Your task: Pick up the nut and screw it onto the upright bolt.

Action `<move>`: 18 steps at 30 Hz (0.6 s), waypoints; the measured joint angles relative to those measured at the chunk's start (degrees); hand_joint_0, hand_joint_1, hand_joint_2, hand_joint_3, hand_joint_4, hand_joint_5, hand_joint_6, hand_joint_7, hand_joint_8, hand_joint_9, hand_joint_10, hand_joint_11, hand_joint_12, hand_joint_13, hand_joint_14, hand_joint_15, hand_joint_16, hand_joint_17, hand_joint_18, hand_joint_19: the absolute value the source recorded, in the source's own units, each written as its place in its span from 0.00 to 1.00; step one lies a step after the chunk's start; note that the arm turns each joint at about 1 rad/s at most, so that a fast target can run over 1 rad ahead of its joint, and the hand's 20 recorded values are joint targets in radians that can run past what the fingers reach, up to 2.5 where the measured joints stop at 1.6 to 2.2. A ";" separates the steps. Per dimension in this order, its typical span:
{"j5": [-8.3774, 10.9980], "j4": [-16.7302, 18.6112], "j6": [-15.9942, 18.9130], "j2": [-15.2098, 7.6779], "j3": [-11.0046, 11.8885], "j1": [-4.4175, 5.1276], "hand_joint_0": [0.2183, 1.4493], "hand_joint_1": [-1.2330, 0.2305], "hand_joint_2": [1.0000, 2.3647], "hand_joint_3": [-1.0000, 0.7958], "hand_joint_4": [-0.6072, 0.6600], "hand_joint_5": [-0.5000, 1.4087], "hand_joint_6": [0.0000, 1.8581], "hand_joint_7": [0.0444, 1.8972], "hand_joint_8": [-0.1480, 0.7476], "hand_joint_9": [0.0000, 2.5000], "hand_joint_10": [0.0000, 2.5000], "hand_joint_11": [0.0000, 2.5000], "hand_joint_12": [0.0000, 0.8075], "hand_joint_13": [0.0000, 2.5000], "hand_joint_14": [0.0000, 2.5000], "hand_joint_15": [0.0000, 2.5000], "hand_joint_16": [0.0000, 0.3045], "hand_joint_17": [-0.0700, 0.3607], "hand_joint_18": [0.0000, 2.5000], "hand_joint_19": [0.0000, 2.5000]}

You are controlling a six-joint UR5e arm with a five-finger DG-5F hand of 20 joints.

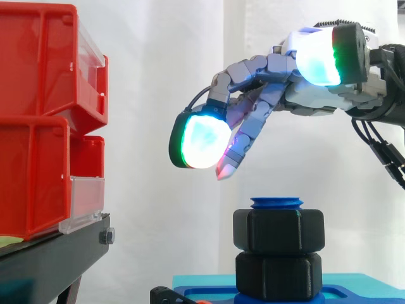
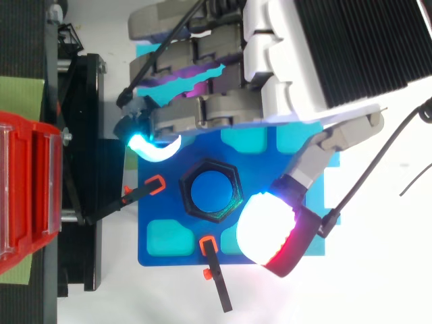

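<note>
White curtain [image 1: 158, 63] behind — hand [image 1: 266, 69] hangs spread, empty, above nut [image 1: 279, 230] on bolt [image 1: 276, 203]; best close pads [image 1: 201, 142] squarely on opposite flats, centred.

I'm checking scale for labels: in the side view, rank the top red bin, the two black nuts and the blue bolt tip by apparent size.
1. top red bin, largest, though cut off by the frame edge.
2. upper nut and lower nut: alike, no ranking between them.
3. blue bolt tip, smallest.
</note>
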 measured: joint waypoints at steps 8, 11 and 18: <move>1.33 1.07 -0.82 -0.02 -0.53 1.49 0.16 0.76 0.00 0.28 0.61 0.19 0.27 0.33 0.46 0.31 0.00 0.00 0.47 0.15 0.00 0.00 0.19 0.46 0.06 0.00; 1.87 2.52 -0.79 -0.02 -1.37 2.12 0.16 0.76 0.00 0.28 0.61 0.19 0.27 0.34 0.46 0.30 0.00 0.00 0.48 0.14 0.00 0.00 0.19 0.46 0.05 0.00; 3.15 5.75 -0.70 -0.04 -3.71 3.38 0.16 0.75 0.00 0.28 0.62 0.19 0.27 0.34 0.47 0.30 0.00 0.00 0.48 0.14 0.00 0.00 0.19 0.46 0.05 0.00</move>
